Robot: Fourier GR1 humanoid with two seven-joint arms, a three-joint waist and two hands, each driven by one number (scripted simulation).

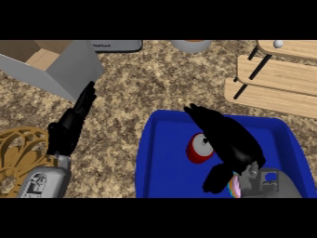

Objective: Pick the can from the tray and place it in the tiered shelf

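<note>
A red can with a pale top lies in the blue tray, partly hidden by my right hand. That hand hovers over the tray with its fingers stretched toward the far rim and its thumb hanging down near the can; nothing is held. The wooden tiered shelf with black legs stands at the back right, beyond the tray. My left hand rests at the left, fingers straight and pointing up.
A grey open box stands at the back left. A golden patterned plate lies at the lower left under my left forearm. A grey appliance and a cup sit at the far edge.
</note>
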